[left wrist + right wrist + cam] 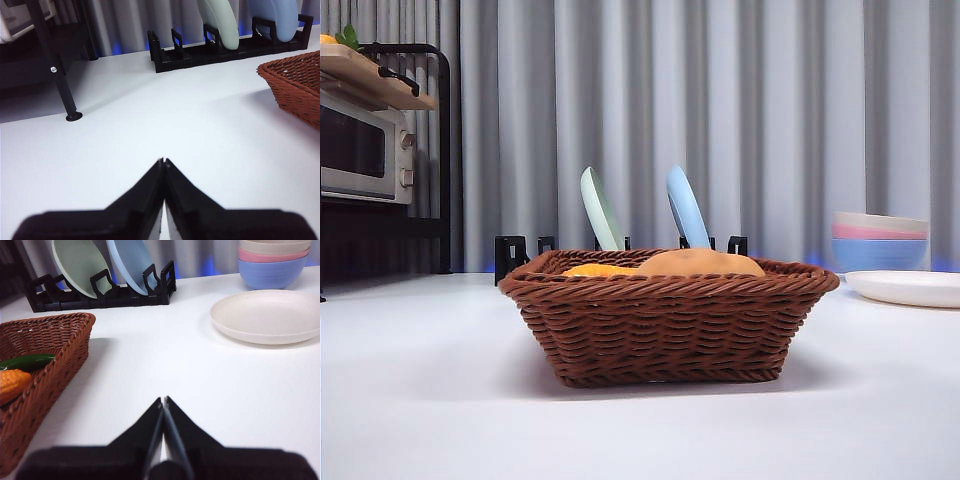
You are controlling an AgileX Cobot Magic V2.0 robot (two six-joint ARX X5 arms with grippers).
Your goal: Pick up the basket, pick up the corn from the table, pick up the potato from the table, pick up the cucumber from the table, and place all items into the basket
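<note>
At the upper left of the front view a silver toaster oven [360, 150] is sitting under a wooden shelf on a black metal rack. The brown woven wicker basket [665, 325], rectangular with flared sides and a braided rim, is resting at centre frame on the smooth white table [420, 400]. The ridged orange-yellow corn cob [600, 270] and the smooth tan egg-shaped potato [700, 263] are showing above its rim; the right wrist view shows the glossy dark-green cucumber [27, 361] lying inside beside the corn. Behind the basket, a pale green plate [601, 210] and a light blue plate [686, 208] are standing in a black slotted rack [510, 255]. At right, stacked bowls [880, 240] are sitting behind a flat cream plate [905, 288]. The left gripper [163, 161] and the right gripper [163, 399] are hovering over bare table with jaws pressed together, holding nothing.
</note>
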